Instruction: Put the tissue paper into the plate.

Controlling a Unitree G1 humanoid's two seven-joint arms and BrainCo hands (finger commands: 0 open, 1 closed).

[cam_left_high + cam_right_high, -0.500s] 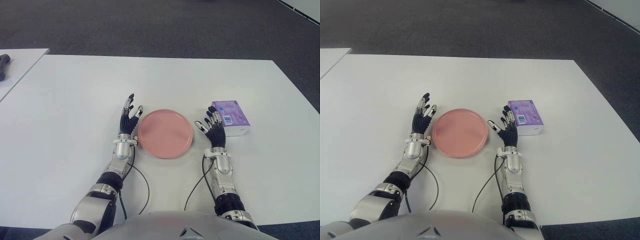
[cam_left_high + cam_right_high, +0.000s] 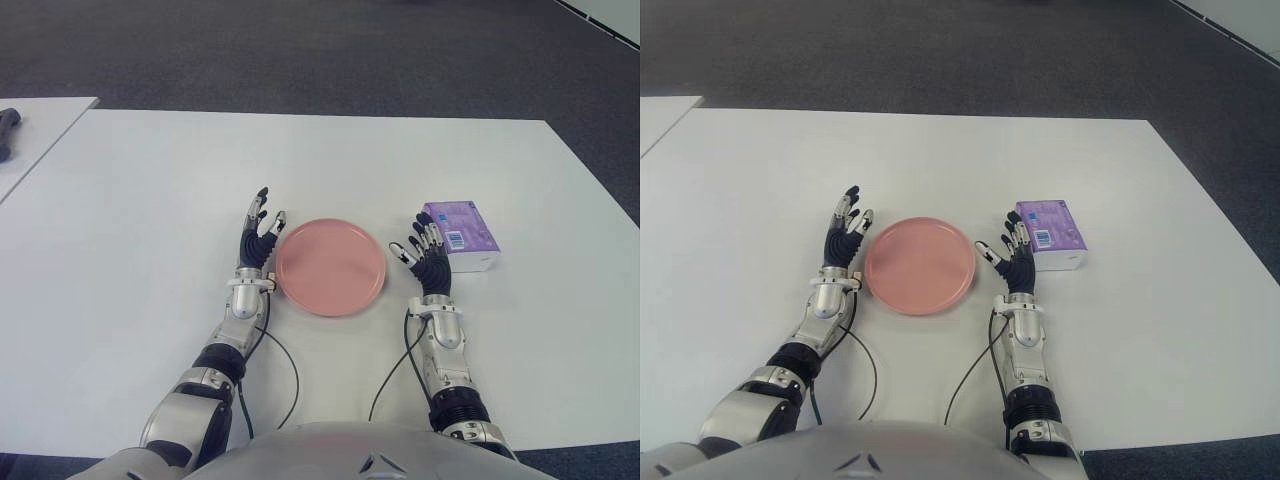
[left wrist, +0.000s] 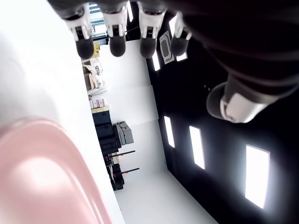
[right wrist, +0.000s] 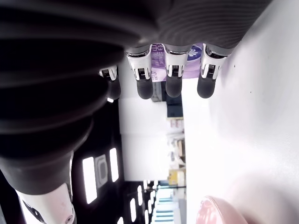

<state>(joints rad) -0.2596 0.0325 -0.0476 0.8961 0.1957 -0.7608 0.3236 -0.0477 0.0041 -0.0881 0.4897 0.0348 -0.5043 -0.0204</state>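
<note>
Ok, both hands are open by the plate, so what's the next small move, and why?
Probably reach the right hand over to the tissue pack and close on it. The pack lies on the table just beyond that hand's fingers, ungrasped, while the pink plate sits empty between the hands. The left hand is farther away.

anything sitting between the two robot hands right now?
Only the pink plate, empty, between the left robot hand and the right robot hand. Both eye views show it. The tissue pack lies beyond the right robot hand.
</note>
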